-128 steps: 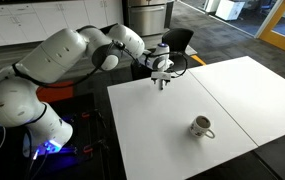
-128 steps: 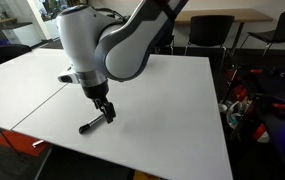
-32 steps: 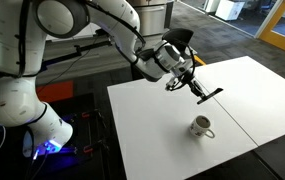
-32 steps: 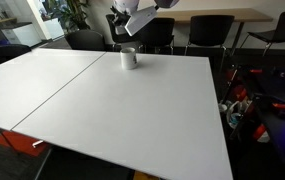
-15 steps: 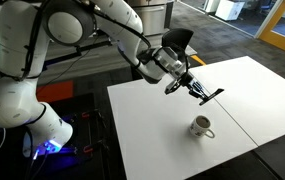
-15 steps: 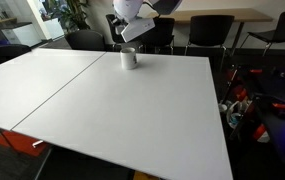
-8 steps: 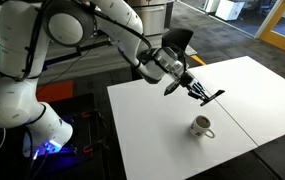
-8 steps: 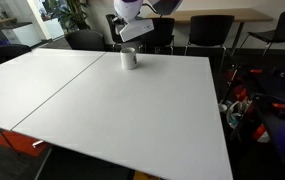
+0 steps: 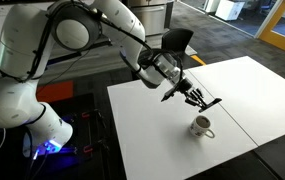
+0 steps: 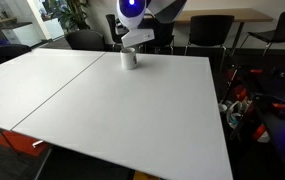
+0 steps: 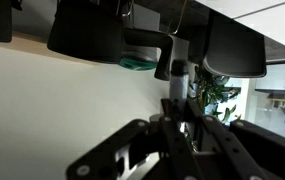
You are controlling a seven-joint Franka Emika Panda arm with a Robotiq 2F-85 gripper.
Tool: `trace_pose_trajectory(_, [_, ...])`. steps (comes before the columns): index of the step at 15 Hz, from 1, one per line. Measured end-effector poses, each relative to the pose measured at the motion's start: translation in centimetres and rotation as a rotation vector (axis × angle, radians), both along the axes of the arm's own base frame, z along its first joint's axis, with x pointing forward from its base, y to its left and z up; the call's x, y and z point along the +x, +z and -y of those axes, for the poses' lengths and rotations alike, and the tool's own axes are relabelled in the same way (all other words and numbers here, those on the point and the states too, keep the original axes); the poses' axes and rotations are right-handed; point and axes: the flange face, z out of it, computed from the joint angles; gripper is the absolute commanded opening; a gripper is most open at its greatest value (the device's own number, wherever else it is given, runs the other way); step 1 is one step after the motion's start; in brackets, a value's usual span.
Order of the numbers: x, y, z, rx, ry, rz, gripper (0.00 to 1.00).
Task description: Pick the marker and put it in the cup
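Above the cup [image 9: 201,126], the marker [image 9: 213,101] has its near end hidden inside the pincer [image 9: 196,99] and is too small to show any detail. In an exterior view the arm [image 10: 134,10] over the cup is cut off by the top edge, and its pincer is too blurred to read. The wrist view shows the pincer fingers [image 11: 117,148] dark and in clear detail. The surface [image 9: 262,90] beyond the cup runs past the right edge.

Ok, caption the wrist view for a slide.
Gripper over the white table, black office chairs and a plant behind it.
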Motion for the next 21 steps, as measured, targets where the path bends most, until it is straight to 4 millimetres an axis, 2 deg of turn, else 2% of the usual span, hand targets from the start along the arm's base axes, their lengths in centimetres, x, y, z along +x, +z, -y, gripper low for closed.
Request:
trace_pose_trajectory(10, [0.4, -4.9, 1.3, 0.025, -0.019, 0.14, 0.05])
trace_pose_trajectory(21, [1.7, -9.3, 2.3, 0.059, -0.01, 0.131, 0.05])
